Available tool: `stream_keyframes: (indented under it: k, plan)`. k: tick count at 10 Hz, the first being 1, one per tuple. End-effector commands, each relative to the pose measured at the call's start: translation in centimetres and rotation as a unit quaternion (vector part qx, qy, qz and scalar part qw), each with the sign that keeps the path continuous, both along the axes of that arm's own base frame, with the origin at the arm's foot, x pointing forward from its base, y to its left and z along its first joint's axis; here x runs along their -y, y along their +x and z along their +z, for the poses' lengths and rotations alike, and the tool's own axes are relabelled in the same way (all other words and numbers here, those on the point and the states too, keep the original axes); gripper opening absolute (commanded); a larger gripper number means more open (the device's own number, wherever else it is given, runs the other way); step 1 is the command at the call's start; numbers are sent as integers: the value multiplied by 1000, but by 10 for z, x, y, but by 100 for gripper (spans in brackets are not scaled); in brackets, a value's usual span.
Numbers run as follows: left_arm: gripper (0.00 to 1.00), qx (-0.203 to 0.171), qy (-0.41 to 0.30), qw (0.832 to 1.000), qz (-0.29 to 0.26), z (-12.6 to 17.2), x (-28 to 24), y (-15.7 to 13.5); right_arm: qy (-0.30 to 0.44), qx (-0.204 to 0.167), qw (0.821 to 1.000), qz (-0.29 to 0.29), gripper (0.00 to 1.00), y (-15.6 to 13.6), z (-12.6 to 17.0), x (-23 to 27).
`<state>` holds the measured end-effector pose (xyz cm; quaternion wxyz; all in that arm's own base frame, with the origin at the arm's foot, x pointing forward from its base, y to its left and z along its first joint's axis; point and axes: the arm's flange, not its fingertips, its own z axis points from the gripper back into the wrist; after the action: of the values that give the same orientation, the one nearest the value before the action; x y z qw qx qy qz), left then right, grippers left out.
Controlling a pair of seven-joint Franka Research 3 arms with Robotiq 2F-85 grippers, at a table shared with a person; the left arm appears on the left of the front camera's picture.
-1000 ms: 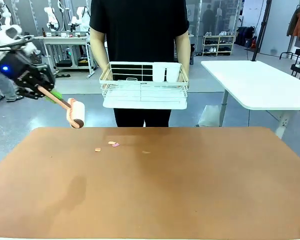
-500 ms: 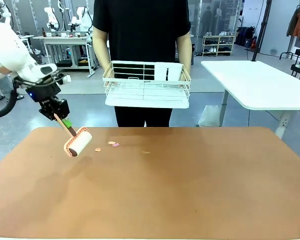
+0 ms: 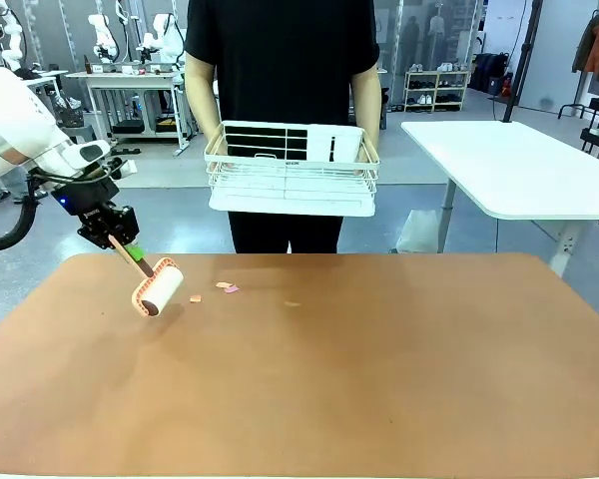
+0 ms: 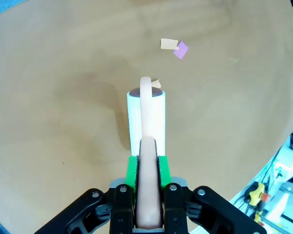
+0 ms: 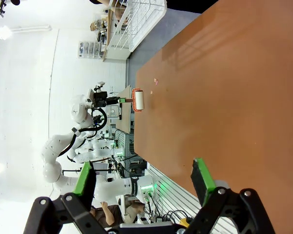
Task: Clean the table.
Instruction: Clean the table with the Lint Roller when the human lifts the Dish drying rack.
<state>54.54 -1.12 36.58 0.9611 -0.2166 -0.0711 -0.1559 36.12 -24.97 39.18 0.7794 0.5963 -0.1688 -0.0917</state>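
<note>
Table (image 3: pixel 399 379) open across middle, right; roller (image 3: pixel 158 287) and scraps (image 3: pixel 226 287) crowd far-left.

Roller (image 3: pixel 158 286) at far left of table (image 3: pixel 379 379), scraps (image 3: pixel 226 287) just right.

One lint roller (image 3: pixel 156 287) and one white wire dish rack (image 3: pixel 290 178) are counted. Four paper scraps (image 3: pixel 228 287) are made out (three plain, one faint). Two tables are seen: one terracotta table (image 3: pixel 379 379) and one white table (image 3: pixel 519 165). Two grippers are tallied, the left gripper (image 3: pixel 120 238) and the right gripper (image 5: pixel 142 168).
</note>
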Motion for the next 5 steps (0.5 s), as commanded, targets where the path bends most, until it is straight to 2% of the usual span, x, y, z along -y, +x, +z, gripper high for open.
stream_keyframes:
  k: [1, 4, 5]
  plan:
    - [21, -4, 7, 1000, -10, 2, -1, -1, 3, 5, 1000, 0, 100, -1, 2, -1]
    - [21, 0, 5, 1000, -7, 0, 3, 0, 3, 5, 1000, 0, 100, -1, 2, -1]
    - [21, 1, 1, 1000, 11, 0, 7, 18, 3, 5, 1000, 0, 100, -1, 2, -1]
